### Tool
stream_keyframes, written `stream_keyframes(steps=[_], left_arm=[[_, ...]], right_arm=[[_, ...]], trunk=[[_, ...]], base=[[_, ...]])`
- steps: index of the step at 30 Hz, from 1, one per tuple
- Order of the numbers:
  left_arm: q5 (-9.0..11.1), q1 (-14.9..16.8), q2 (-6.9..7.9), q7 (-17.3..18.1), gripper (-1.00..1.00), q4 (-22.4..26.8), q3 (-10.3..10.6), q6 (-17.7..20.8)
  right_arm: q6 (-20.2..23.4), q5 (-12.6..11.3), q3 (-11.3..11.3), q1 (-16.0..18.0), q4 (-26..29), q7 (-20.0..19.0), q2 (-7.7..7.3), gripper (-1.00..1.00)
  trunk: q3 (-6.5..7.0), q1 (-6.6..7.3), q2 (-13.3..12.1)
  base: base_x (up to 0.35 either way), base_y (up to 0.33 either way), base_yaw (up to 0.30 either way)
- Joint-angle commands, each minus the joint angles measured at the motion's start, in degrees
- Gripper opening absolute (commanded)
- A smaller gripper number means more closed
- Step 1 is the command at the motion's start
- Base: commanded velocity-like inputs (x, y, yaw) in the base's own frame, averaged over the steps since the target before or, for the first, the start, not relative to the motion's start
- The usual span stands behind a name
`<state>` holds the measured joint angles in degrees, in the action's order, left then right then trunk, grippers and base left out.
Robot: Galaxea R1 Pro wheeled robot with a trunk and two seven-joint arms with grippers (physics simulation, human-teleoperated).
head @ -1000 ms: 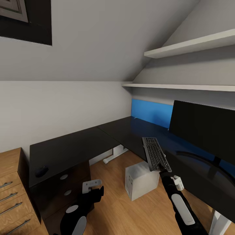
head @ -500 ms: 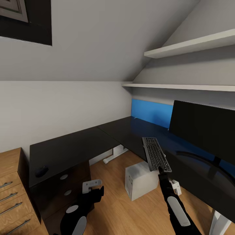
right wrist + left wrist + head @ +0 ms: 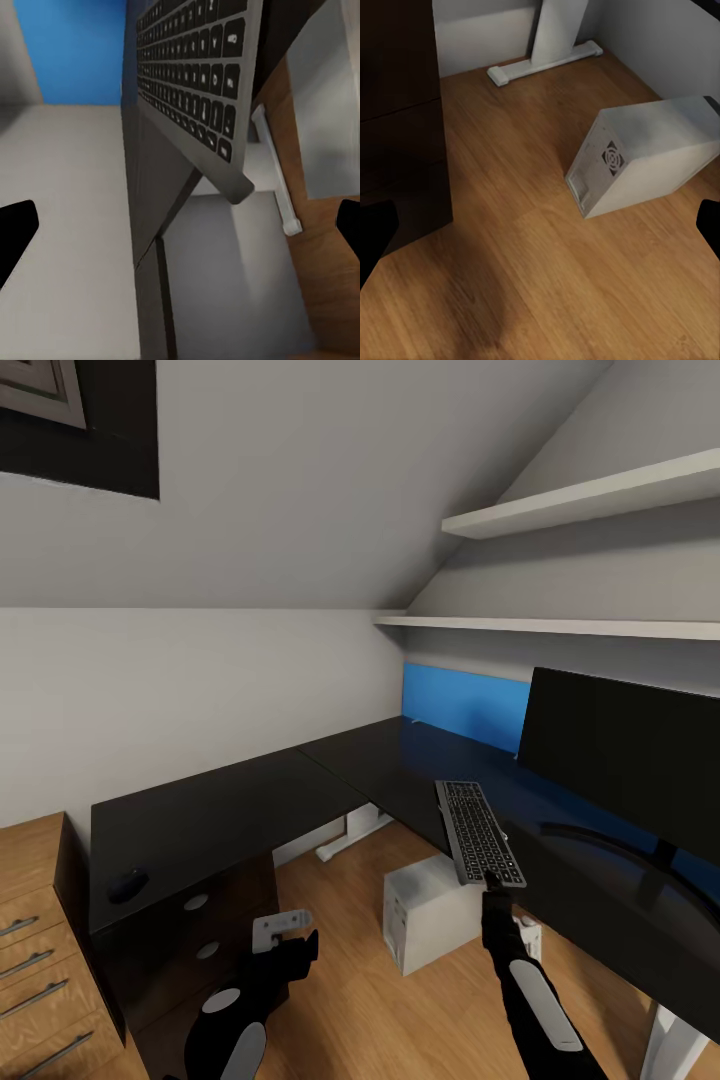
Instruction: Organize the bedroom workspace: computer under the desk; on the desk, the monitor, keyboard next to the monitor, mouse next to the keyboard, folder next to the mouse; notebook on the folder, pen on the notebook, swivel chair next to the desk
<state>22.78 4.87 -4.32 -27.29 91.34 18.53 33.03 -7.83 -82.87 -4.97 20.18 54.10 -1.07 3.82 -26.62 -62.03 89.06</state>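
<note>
Dark grey and slim, the keyboard [image 3: 479, 832] lies on the black tabletop [image 3: 250, 810] in front of the monitor [image 3: 625, 755], but skewed, with its near end jutting past the front edge over the floor. The right gripper [image 3: 492, 882] sits just at that overhanging corner; in the right wrist view the keyboard [image 3: 196, 82] fills the space ahead, and the fingers [image 3: 15, 232] stand wide apart, clamped on nothing. Whether a fingertip touches the corner I cannot tell from the head view.

The step in hand looks like seating the keyboard beside the monitor. The next move probably calls for a push or a re-grip at the near end to slide it fully onto the tabletop, squared up before the screen.

The computer [image 3: 430, 913] stands on the wood floor [image 3: 360, 1000] partly under the desk. The mouse [image 3: 127, 884] rests well apart on the left wing. The left gripper [image 3: 285, 928] hangs low by the drawers, its fingers [image 3: 376, 236] spread open and empty.
</note>
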Motion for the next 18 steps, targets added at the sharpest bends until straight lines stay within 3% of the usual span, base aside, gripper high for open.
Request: stream_keyframes(steps=[1,12,18], left_arm=[[0.6,0.0,0.01,-0.6,1.0,0.1,0.1,0.1],[0.6,0.0,-0.01,-0.5,1.0,0.1,0.1,0.1],[0.6,0.0,-0.08,-0.6,1.0,0.1,0.1,0.1]], right_arm=[[-0.2,-0.7,0.0,0.0,0.0,-0.3,0.05,1.0],[-0.2,-1.1,-0.2,0.0,0.0,-1.6,0.11,1.0],[-0.2,-1.0,-0.4,0.0,0.0,-2.0,0.06,1.0]], trunk=[[-0.07,0.0,0.0],[-0.07,0.0,0.0],[-1.14,-1.32,2.4]], base=[[0.0,0.0,0.0],[0.0,0.0,0.0],[0.0,0.0,0.0]])
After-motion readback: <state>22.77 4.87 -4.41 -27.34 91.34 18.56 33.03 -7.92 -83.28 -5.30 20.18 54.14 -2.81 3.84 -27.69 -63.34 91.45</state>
